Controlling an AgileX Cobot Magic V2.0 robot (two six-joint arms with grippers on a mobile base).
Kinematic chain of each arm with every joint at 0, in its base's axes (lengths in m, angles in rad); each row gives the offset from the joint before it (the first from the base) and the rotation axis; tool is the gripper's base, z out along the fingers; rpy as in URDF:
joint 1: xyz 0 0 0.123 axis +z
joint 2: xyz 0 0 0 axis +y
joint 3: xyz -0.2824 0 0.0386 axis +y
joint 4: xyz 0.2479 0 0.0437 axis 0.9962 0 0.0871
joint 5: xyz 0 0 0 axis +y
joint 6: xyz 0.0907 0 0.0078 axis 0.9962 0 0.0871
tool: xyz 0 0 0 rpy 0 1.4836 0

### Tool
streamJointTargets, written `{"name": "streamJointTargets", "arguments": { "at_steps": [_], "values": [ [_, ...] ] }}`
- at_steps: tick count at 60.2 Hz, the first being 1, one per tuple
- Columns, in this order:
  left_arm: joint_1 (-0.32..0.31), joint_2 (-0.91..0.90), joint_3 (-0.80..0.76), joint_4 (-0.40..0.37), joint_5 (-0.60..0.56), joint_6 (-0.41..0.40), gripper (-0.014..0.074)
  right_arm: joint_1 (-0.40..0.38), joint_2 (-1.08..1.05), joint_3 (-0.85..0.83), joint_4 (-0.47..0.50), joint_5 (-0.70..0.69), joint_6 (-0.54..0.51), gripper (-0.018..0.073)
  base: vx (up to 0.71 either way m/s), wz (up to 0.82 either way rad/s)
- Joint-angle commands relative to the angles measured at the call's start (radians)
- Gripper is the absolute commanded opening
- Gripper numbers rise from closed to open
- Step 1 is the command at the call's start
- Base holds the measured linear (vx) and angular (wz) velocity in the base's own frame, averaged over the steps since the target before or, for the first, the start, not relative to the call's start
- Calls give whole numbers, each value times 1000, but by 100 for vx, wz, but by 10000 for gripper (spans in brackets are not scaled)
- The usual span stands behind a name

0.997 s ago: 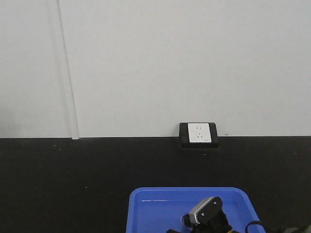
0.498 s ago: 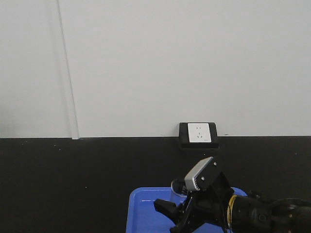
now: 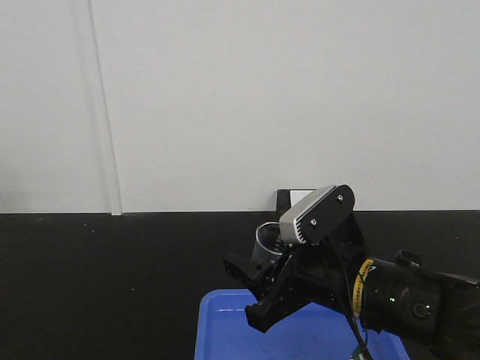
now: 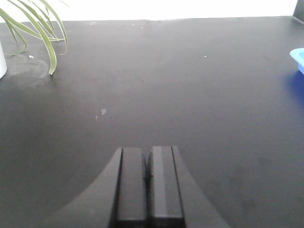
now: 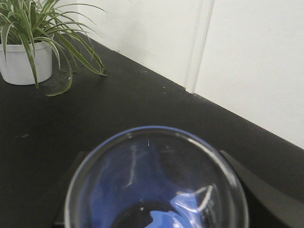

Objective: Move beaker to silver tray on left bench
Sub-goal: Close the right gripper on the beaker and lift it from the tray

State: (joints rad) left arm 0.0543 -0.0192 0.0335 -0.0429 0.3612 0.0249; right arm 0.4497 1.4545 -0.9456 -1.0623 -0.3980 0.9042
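Right gripper (image 3: 251,290): closed around the beaker (image 3: 265,241), one finger on each side of the glass. In the right wrist view the beaker's (image 5: 156,185) open rim fills the lower frame, with the two dark fingers (image 5: 259,192) pressed against its outer wall. Blue shows through the glass bottom.

Beaker position: held in the air above the far left corner of the blue tray (image 3: 225,330), touching neither the tray nor the black surface (image 3: 112,285). It tilts a little away from the tray.

Left gripper (image 4: 147,159): fingers closed flat together with nothing between them. It hangs low over the surface (image 4: 190,95), left of the blue tray. Only a corner of the tray (image 4: 298,59) shows at the right edge of that view.

Edges and room:
- The surface left of the tray is bare black as far as the potted plant (image 5: 28,47), well away from the tray.
- Its long leaves (image 4: 35,28) droop onto the surface.
- Beyond the tray, the surface meets a white wall (image 3: 262,97).
- A wall socket (image 3: 287,198) sits at that join, mostly hidden behind the right arm's wrist camera (image 3: 316,214).
- The tray's near edge is cut off at the bottom of the front view.

Count: one beaker, one blue tray, one potted plant, one socket, two grippers.
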Motion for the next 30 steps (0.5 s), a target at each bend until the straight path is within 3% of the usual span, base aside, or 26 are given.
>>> {"name": "streamJointTargets", "arguments": {
  "at_steps": [1, 30],
  "values": [
    [0, -5, 19, -8, -79, 0, 1, -1, -40, -33, 22, -35, 2, -12, 0, 0],
    [0, -5, 19, -8, -79, 0, 1, -1, -40, -33, 22, -35, 2, -11, 0, 0]
  ]
}}
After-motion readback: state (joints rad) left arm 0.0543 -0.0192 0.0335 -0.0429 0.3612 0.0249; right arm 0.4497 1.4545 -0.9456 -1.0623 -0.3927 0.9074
